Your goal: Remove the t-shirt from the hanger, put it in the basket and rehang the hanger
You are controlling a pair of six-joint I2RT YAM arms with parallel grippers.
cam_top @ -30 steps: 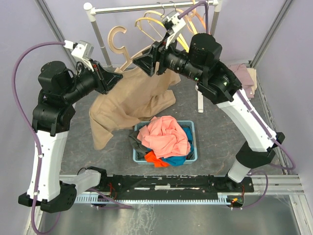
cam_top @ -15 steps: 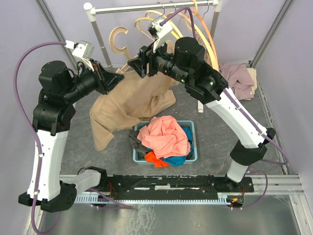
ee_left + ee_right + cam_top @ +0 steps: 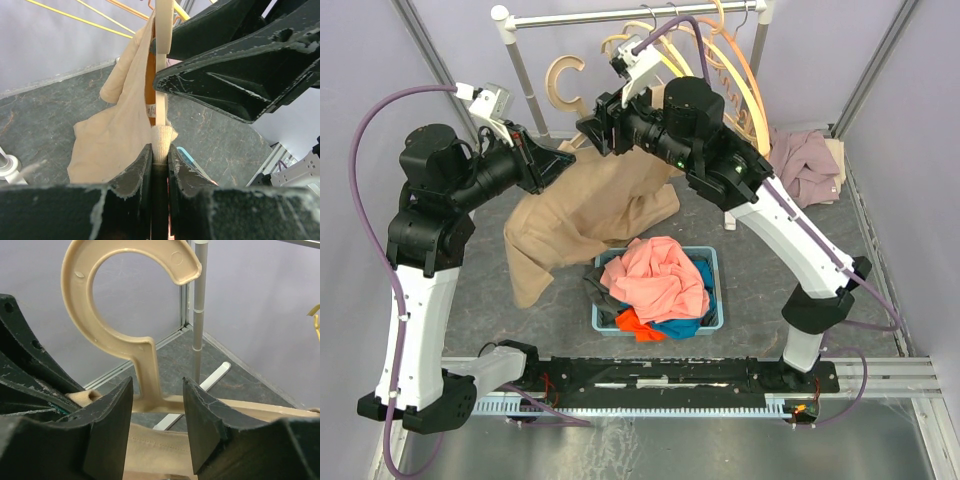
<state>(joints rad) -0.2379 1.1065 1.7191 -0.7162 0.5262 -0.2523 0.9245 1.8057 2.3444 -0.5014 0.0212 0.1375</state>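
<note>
A tan t-shirt hangs from a beige plastic hanger held off the rail, its lower part trailing on the floor. My left gripper is shut on the shirt's ribbed collar, right where the hanger runs into it. My right gripper is open just above. In the right wrist view its jaws stand on either side of the hanger's neck with a gap on both sides, and the shirt lies below the hanger's bar. The right gripper's dark fingers fill the upper right of the left wrist view.
A blue basket piled with coral, blue and dark clothes sits on the floor in front of the shirt. The rail carries several more hangers. A pinkish garment lies at the back right. The rack's upright pole stands behind the hanger.
My right arm has swung left along the rail, bringing its jaws around the hanger's neck, and they have narrowed slightly. The left arm and the shirt have stayed put.
</note>
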